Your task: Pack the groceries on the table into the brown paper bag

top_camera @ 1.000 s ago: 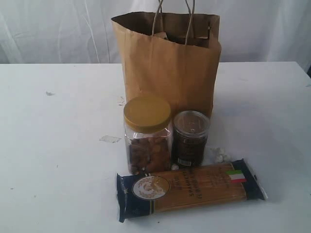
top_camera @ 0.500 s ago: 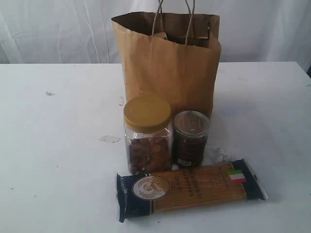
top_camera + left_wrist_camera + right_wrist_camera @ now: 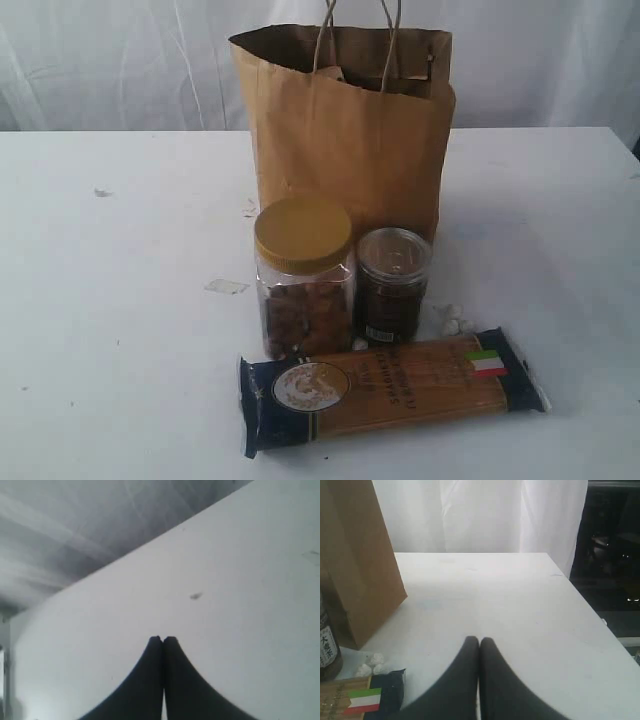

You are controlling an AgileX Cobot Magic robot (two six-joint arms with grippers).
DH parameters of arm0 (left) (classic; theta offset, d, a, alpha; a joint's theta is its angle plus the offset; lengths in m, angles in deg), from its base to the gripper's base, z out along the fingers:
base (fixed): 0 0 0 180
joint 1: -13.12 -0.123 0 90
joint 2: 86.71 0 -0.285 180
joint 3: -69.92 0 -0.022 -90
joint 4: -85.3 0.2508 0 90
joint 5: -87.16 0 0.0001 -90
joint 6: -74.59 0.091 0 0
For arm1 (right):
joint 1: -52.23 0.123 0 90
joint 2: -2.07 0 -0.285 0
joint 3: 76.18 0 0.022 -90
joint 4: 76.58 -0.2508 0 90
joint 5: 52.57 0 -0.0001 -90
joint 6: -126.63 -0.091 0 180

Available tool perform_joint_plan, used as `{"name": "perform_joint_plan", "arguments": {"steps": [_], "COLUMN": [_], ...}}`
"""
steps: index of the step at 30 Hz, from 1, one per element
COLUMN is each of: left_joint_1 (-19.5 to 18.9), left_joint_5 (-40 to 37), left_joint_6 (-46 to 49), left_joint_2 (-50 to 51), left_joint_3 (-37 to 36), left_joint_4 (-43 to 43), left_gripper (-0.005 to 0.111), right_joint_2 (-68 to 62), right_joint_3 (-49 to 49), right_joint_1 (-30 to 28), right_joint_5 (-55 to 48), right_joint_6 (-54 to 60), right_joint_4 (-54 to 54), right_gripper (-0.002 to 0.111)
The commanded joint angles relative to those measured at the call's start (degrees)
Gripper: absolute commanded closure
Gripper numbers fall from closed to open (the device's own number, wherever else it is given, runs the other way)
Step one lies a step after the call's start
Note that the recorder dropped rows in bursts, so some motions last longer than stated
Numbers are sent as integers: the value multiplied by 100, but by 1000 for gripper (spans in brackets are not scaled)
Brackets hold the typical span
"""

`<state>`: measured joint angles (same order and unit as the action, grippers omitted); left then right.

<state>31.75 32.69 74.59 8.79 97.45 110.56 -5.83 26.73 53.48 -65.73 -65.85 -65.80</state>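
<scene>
The brown paper bag stands upright at the back middle of the white table, mouth open, cord handles up. In front of it stand a gold-lidded clear jar and, touching its right side, a smaller dark jar. A long navy-ended spaghetti pack lies flat nearest the front edge. Neither arm shows in the exterior view. My left gripper is shut and empty over bare tabletop. My right gripper is shut and empty, with the bag and the pack's end off to one side of it.
Tiny white pellets lie between the dark jar and the pack. Small scuffs mark the tabletop left of the jars. A white curtain hangs behind the table. In the right wrist view the table's edge drops to a dark area.
</scene>
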Motion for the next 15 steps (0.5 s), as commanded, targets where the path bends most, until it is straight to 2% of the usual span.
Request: {"name": "perform_joint_plan", "arguments": {"steps": [1,6,15], "left_joint_1": [-665,-1146,-1225], "left_joint_5": [-15,433,2422], "left_joint_6": [-781,-1433,-2306], "left_joint_2": [-148,-560,-2264], "left_joint_3": [-638,-1776,-4279], "left_joint_4": [-117,-117,-117], "left_gripper": [107,107,107], "right_joint_2": [12,12,12], "right_joint_3": [-12,-12,-12], "right_joint_1": [-25,-25,-25], "right_joint_5": [41,41,41], "right_joint_6": [-10,-10,-10], "right_joint_4": [38,38,38], "right_gripper": [108,108,108]}}
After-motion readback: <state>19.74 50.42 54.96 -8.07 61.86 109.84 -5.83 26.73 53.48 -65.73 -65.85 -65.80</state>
